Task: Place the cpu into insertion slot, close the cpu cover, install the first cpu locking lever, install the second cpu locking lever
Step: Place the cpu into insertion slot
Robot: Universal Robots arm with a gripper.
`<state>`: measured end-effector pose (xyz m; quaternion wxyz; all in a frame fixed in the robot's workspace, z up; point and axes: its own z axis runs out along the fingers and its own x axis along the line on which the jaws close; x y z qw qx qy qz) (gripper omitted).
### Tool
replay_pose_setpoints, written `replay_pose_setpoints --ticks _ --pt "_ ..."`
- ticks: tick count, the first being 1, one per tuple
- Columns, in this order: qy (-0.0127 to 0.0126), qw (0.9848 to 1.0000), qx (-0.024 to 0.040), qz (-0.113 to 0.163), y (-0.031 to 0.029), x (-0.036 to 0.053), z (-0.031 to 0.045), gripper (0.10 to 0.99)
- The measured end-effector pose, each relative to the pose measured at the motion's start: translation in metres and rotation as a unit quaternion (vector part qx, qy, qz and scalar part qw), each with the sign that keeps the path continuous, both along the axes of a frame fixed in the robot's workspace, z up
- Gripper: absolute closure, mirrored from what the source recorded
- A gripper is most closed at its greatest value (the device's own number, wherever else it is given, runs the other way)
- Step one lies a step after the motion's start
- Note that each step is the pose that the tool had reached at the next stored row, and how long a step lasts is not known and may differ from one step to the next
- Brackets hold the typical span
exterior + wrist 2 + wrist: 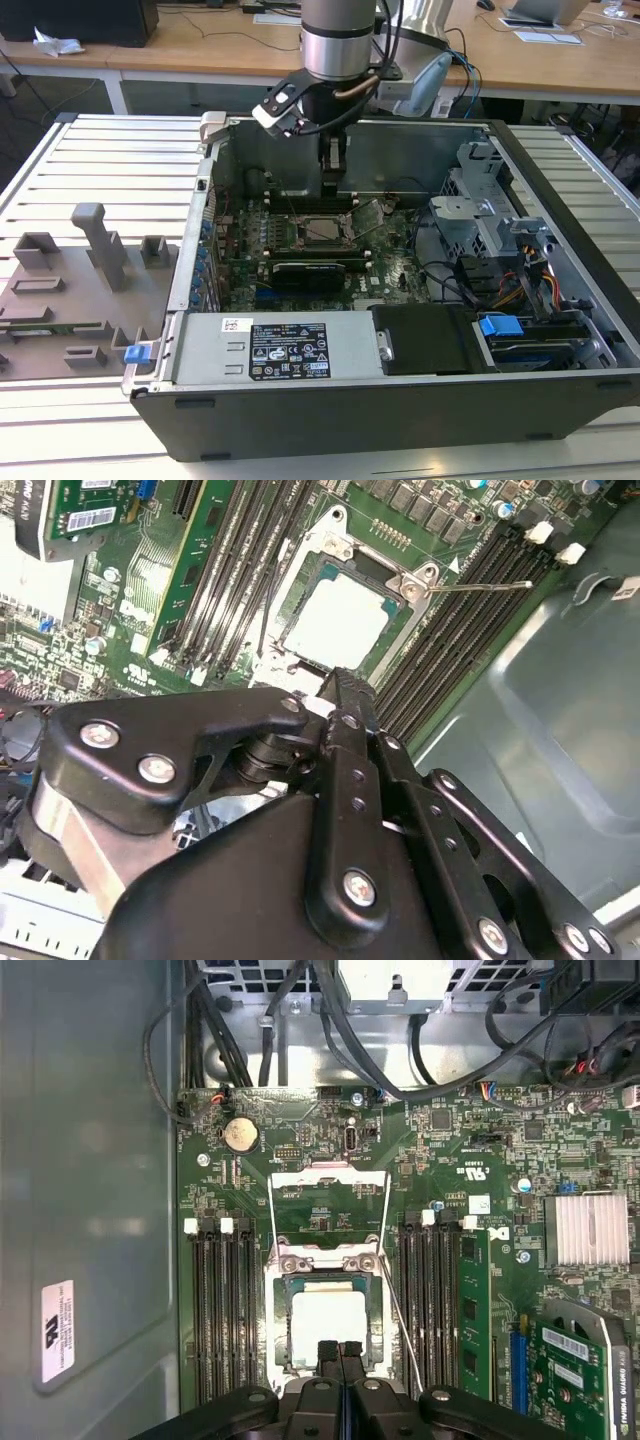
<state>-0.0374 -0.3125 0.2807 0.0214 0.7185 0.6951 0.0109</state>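
First wrist view: cpu [327,1322] flat, face-up in insertion slot [373,1325]; jaws pressed together.

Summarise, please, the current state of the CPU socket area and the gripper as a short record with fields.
cpu: seated in the insertion slot, metal top facing up
cpu cover: open, swung back off the socket, not over the cpu
locking lever: thin rod angling away from the socket's side
gripper: fingers together, holding nothing, poised over the socket's edge
motherboard: green, lying inside the open computer case
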Motion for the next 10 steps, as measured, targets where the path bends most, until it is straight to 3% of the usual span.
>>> replay_pose_setpoints --ticks 10 --pt "0.0000 1.0000 0.0000 0.000 0.0000 0.0000 0.0155 0.980"
